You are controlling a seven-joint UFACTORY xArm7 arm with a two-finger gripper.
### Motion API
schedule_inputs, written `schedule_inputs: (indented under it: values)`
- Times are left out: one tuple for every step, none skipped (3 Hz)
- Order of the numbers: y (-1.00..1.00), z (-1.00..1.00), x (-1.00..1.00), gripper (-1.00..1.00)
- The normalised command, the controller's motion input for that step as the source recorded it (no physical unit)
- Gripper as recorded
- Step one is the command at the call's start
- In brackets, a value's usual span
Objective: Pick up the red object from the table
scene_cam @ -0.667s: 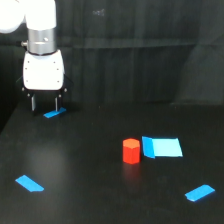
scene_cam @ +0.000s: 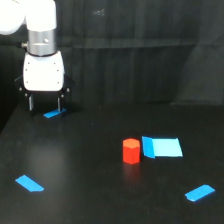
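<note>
The red object [scene_cam: 131,151] is a small red-orange stubby prism standing upright on the black table [scene_cam: 90,170], right of centre in the exterior view. My gripper [scene_cam: 45,106] hangs from the white arm at the far left, well away from the red object and above a small blue patch [scene_cam: 53,114]. Its two dark fingers [scene_cam: 31,103] point down and stand apart, with nothing between them.
A large blue patch [scene_cam: 162,147] lies just to the exterior view's right of the red object. Smaller blue patches lie at the front left [scene_cam: 29,183] and front right [scene_cam: 199,192]. A black curtain [scene_cam: 140,30] backs the table.
The arm has shifted slightly; the gripper stays open over the same small blue patch. The red object has not moved.
</note>
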Motion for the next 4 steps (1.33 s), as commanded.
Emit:
schedule_inputs:
  values:
    - [-0.68, 0.41, 0.73, 1.0]
    - [-0.78, 0.54, 0.85, 1.0]
    - [-0.86, 0.29, 0.92, 0.96]
    - [-0.73, 0.28, 0.92, 1.0]
